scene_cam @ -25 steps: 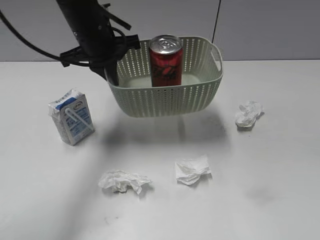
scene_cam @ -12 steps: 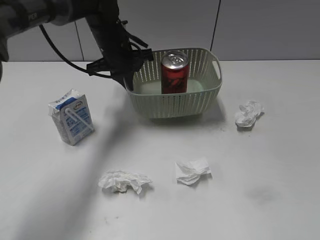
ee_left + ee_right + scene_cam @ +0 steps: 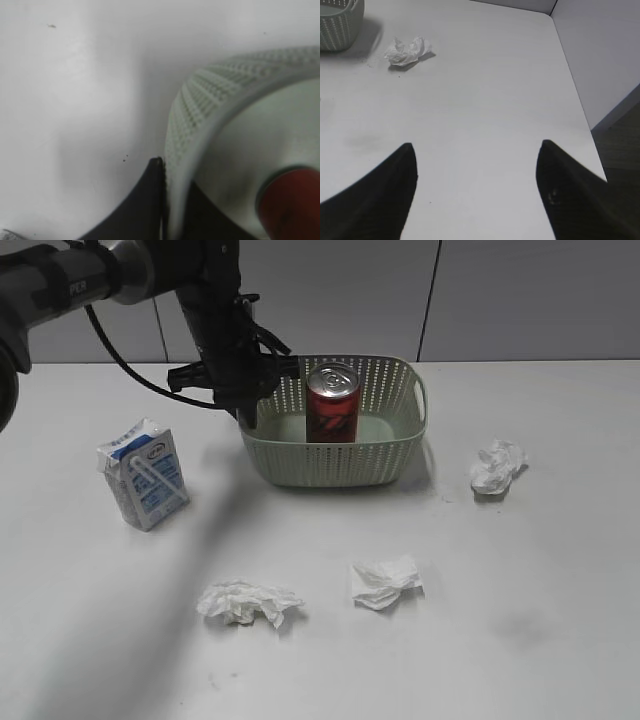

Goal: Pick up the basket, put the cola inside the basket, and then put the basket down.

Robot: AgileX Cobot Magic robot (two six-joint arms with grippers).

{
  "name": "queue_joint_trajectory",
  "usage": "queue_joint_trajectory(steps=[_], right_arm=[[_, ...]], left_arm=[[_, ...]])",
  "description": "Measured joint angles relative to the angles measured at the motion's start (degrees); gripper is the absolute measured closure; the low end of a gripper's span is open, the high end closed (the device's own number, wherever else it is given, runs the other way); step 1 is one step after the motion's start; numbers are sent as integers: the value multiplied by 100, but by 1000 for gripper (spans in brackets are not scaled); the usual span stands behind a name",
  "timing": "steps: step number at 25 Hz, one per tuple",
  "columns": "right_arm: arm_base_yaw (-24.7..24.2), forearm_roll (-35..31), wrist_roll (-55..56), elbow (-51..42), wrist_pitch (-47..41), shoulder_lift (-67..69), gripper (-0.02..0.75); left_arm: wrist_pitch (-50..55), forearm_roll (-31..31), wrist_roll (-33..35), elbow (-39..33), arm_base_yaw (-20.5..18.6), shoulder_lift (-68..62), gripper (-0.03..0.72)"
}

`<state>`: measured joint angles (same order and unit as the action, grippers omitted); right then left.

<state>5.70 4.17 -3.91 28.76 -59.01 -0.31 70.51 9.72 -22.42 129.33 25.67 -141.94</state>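
Observation:
The sage-green basket (image 3: 340, 455) stands on the white table at the back middle. The red cola can (image 3: 332, 403) stands upright inside it. My left gripper (image 3: 245, 412) is shut on the basket's left wall. In the left wrist view the jaws (image 3: 172, 175) pinch the basket wall (image 3: 200, 100), and the cola's red side (image 3: 290, 205) shows at the lower right. My right gripper (image 3: 476, 160) is open and empty above bare table; it does not show in the exterior view. A corner of the basket (image 3: 337, 25) shows at the top left of the right wrist view.
A blue-and-white drink carton (image 3: 143, 473) stands left of the basket. Crumpled tissues lie at the right (image 3: 497, 466), front middle (image 3: 385, 582) and front left (image 3: 246, 602). One tissue (image 3: 407, 50) shows in the right wrist view, with the table's right edge (image 3: 582, 115) beyond.
The left gripper has lowered the basket with the cola from the air down onto the table, and shifted it slightly left. The right gripper is unseen earlier.

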Motion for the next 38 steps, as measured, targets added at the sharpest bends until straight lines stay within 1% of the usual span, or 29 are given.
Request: queue_joint_trajectory(steps=[3, 4, 6, 7, 9, 11, 12, 14, 15, 18, 23, 25, 32, 36, 38], right_arm=[[0, 4, 13, 0, 0, 0, 176], [0, 4, 18, 0, 0, 0, 176], [0, 4, 18, 0, 0, 0, 176], [0, 4, 18, 0, 0, 0, 176], [0, 4, 18, 0, 0, 0, 176], [0, 11, 18, 0, 0, 0, 176], [0, 11, 18, 0, 0, 0, 176], [0, 11, 24, 0, 0, 0, 176], [0, 11, 24, 0, 0, 0, 176], [0, 11, 24, 0, 0, 0, 176], [0, 11, 24, 0, 0, 0, 176], [0, 11, 24, 0, 0, 0, 176], [0, 11, 24, 0, 0, 0, 176], [0, 11, 24, 0, 0, 0, 176], [0, 11, 24, 0, 0, 0, 176]], left_arm=[[-11, -58, 11, 2, 0, 0, 680], [-17, -46, 14, 2, -6, 0, 668], [-35, 3, 28, 7, -6, 7, 605], [-34, 49, 35, 7, -11, 7, 545], [-34, 139, 82, 7, -11, 12, 395], [-34, 273, 216, 7, -25, 12, 202], [-34, 356, 252, 7, -30, 12, 121], [-34, 495, 293, 7, -54, 19, 43], [-34, 540, 307, 7, -66, 26, 24], [-34, 642, 313, 7, -135, 150, 6], [-41, 641, 337, 7, -344, 662, 4], [-52, 598, 456, 7, -449, 934, 10], [-54, 214, 963, 7, -891, 1837, 24], [-48, -276, 1112, 7, -1262, 2234, 35], [-48, -425, 1174, 7, -1485, 2395, 40]])
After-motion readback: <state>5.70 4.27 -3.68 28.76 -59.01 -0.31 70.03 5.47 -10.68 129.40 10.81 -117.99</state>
